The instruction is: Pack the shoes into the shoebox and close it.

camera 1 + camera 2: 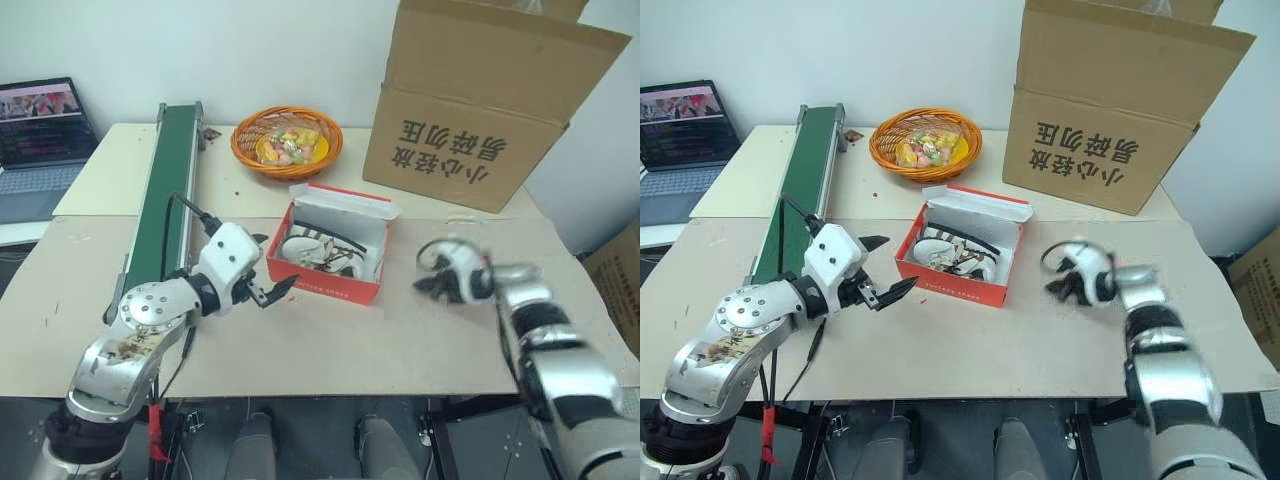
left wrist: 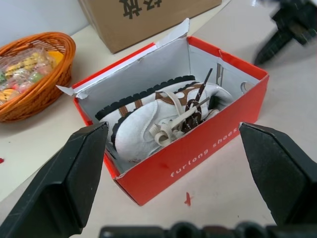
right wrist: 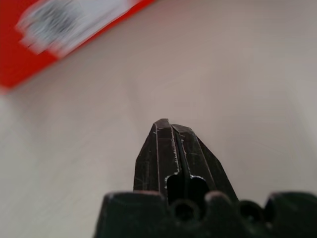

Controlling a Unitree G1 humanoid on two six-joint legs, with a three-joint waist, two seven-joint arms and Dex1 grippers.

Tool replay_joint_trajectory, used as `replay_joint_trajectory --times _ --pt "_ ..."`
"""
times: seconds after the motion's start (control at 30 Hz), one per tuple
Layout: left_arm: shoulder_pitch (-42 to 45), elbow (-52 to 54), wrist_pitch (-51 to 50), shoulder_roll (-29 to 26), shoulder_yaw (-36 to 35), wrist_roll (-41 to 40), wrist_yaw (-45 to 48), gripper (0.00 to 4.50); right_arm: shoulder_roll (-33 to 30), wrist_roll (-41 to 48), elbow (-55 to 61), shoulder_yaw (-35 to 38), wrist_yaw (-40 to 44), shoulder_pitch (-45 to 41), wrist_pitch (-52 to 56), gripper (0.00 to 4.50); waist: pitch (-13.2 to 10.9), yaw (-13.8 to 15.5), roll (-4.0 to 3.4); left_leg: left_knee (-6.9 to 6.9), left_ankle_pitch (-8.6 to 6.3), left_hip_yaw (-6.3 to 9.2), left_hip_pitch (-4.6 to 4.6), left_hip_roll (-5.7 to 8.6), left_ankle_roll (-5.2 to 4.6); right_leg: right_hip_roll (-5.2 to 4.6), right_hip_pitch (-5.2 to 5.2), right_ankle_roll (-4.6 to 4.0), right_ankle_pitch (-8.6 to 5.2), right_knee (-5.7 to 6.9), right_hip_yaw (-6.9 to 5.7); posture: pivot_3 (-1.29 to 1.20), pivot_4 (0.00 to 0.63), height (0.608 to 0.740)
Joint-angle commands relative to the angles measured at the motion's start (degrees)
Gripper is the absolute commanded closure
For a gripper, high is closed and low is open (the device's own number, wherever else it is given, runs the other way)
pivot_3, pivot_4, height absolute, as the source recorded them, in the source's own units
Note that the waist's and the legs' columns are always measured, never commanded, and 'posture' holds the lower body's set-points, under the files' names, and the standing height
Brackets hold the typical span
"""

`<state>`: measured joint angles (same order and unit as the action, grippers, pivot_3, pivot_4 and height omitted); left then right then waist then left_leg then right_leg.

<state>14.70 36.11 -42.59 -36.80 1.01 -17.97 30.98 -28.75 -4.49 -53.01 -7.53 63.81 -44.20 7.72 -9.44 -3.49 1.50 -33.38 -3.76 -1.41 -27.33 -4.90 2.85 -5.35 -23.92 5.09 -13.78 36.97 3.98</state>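
Though partly cut off, "furlong shoes" on shoebox (image 2: 198, 148) front.

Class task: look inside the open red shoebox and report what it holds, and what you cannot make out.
Inside the shoebox lie the shoes, white with dark laces and brownish trim, lid still open. The box floor beneath them is covered, so anything under them cannot be seen.

Bright even indoor light, soft shadows, right tool (image 1: 436, 281) motion-blurred, shoebox (image 3: 29, 54) label smeared close up
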Motion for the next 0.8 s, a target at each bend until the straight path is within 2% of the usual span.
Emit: replay_joint_trajectory --times 0.03,0.07,0.4,0.63,0.7,0.8 --pt "0.1 2.6 0.0 -0.4 -1.2 0.0 -0.4 0.00 4.9 1.6 12.9 -1.9 -1.5 3.3 7.9 4.47 0.0 -0.3 0.02 0.00 0.00 0.03 0.09 -0.04 0.00 0.05 0.09 0.08 -0.12 0.00 -0.01 0.00 0.150 0.721" --pt "0.1 2.7 0.0 -0.4 -1.2 0.0 -0.5 0.00 5.7 1.8 15.9 -2.1 -2.2 4.0 10.1 4.47 0.0 -0.4 0.02 0.01 0.00 0.04 0.11 -0.04 0.01 0.05 0.08 -0.17 -0.26 0.01 -0.01 0.00 0.150 0.721" --pt "-0.3 2.8 0.1 -0.4 -1.2 0.1 -0.6 0.00 14.2 5.8 48.4 -5.4 -9.1 7.4 33.5 4.47 0.0 0.8 0.01 0.13 -0.01 0.02 -0.06 -0.03 0.02 0.03 -0.19 -0.58 -0.10 0.04 -0.01 0.00 0.150 0.721" --pt "0.0 2.5 0.3 0.0 -0.8 0.2 -0.9 0.00 16.1 8.4 53.1 -6.8 -12.5 6.7 38.8 4.47 0.0 1.8 0.02 0.10 -0.02 0.00 -0.04 -0.02 0.04 -0.03 -0.28 -0.66 -0.08 -0.07 -0.05 0.00 0.150 0.721" --pt "0.1 2.4 0.3 0.0 -0.8 0.1 -0.9 0.00 15.2 9.1 53.5 -6.8 -12.4 6.8 39.1 4.47 0.0 1.9 0.02 0.12 -0.03 -0.02 -0.05 -0.03 0.04 -0.04 -0.27 -0.68 -0.07 -0.07 -0.05 0.00 0.150 0.721" --pt "0.1 2.4 0.3 0.0 -0.8 0.1 -0.9 0.00 8.9 10.5 51.3 -3.6 -9.6 6.9 36.5 4.47 0.0 2.5 0.03 0.14 -0.02 -0.03 -0.06 -0.02 0.04 -0.04 -0.25 -0.70 -0.07 -0.07 -0.05 0.00 0.150 0.721"
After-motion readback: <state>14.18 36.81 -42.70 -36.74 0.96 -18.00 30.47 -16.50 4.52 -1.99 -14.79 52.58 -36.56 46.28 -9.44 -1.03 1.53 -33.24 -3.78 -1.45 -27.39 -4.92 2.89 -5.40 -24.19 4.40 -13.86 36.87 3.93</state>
